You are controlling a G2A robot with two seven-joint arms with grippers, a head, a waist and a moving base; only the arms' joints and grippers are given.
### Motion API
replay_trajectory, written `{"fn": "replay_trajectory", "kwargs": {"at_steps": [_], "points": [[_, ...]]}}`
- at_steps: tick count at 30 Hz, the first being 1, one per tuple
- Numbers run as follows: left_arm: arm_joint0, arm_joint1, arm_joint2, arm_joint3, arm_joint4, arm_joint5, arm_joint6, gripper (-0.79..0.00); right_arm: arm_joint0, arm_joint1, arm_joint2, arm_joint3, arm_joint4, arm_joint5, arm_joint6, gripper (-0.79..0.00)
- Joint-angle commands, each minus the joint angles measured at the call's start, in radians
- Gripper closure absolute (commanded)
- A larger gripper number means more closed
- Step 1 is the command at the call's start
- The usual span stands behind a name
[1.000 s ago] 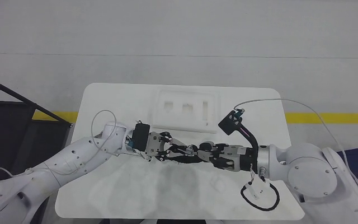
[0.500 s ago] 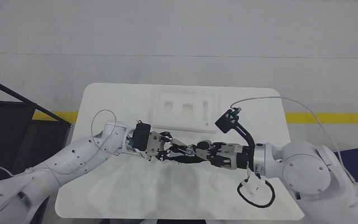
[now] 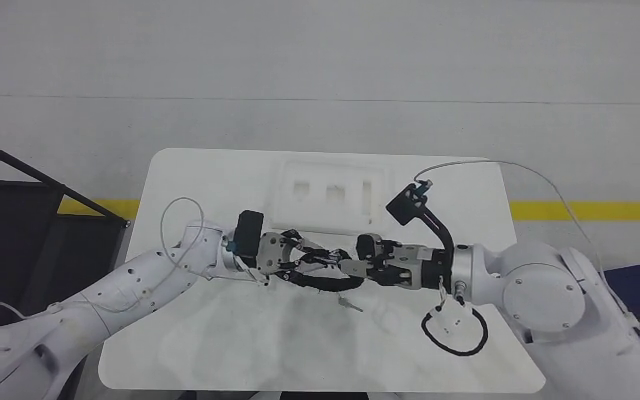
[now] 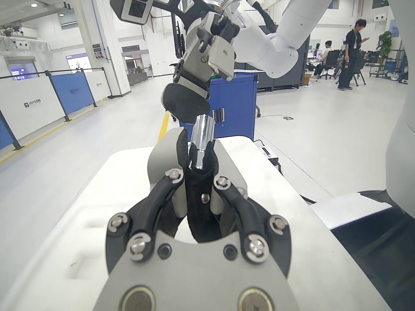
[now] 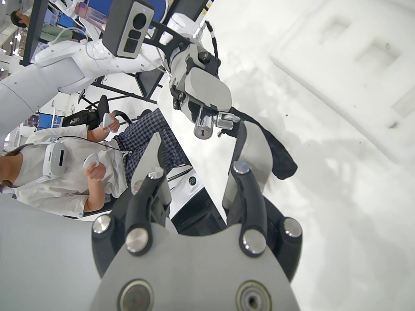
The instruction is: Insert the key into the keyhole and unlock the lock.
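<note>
One lock [image 4: 201, 139] is noted, a short chrome cylinder clamped between the two fingers of the left gripper [image 4: 197, 155] and held above the white table [image 3: 200, 190] near its middle. The cylinder's round end face is turned toward the right gripper [image 5: 198, 152], and one keyhole [image 5: 203, 133] is seen in that face. One chrome stub juts from the cylinder's side, close to the left gripper's fingers. The right gripper's jaws are spread apart and nothing is held between them. One of its black finger pads [image 4: 186, 100] is seen just past the cylinder's free end; whether it touches cannot be told. In the top view the two grippers are found tip to tip over the table's centre. One small thin object [image 3: 348, 303] is seen just beside the right gripper, on the robot's side. It is the key. One white foam tray [image 3: 285, 205] is recorded on the far part of the table, well apart from the grippers, and three recesses [image 3: 330, 187] are counted in it. Writing: print is seen on one white barrier panel [image 4: 35, 105] in the room behind and is left unread. Any marking on the lock is too small to be made out.
</note>
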Motion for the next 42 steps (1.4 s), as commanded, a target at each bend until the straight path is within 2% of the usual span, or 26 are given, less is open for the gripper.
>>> {"fn": "replay_trajectory", "kwargs": {"at_steps": [1, 4, 7, 9, 14, 20, 25, 31, 37, 39, 42], "points": [[0.006, -0.001, -0.006, 0.026, -0.033, -0.006, -0.006, 0.000, 0.010, -0.002, 0.009, 0.029, 0.009, -0.041, -0.026, -0.785], [0.011, -0.002, -0.017, 0.048, -0.055, -0.015, -0.015, 0.000, 0.015, -0.001, 0.026, 0.069, 0.004, -0.116, -0.045, -0.785], [0.012, 0.003, -0.032, 0.059, -0.054, -0.021, -0.021, 0.000, 0.006, 0.002, 0.048, 0.109, 0.008, -0.234, -0.046, -0.785], [0.014, 0.011, -0.044, 0.059, -0.051, -0.028, -0.028, 0.000, -0.005, 0.006, 0.061, 0.124, 0.009, -0.309, -0.017, -0.785], [0.020, 0.038, -0.070, 0.029, -0.056, -0.054, -0.054, 0.000, -0.034, 0.015, 0.081, 0.137, -0.031, -0.410, 0.030, -0.785], [0.043, 0.094, -0.117, -0.036, -0.078, -0.088, -0.088, 0.000, -0.079, 0.022, 0.100, 0.152, -0.192, -0.480, -0.016, -0.785], [0.065, 0.152, -0.166, -0.099, -0.069, -0.124, -0.124, 0.000, -0.098, 0.021, 0.062, 0.154, -0.359, -0.535, -0.068, -0.785], [0.100, 0.221, -0.228, -0.140, -0.089, -0.193, -0.193, 0.000, -0.027, 0.007, -0.043, 0.225, -0.495, -0.642, -0.075, -0.785], [0.142, 0.271, -0.288, -0.166, -0.127, -0.245, -0.245, 0.000, 0.065, -0.010, -0.139, 0.319, -0.616, -0.719, -0.067, -0.785], [0.165, 0.285, -0.311, -0.179, -0.151, -0.244, -0.244, 0.000, 0.091, -0.016, -0.168, 0.351, -0.645, -0.744, -0.063, -0.785], [0.168, 0.287, -0.315, -0.181, -0.154, -0.243, -0.243, 0.000, 0.120, -0.024, -0.211, 0.385, -0.679, -0.779, -0.059, -0.785]]}}
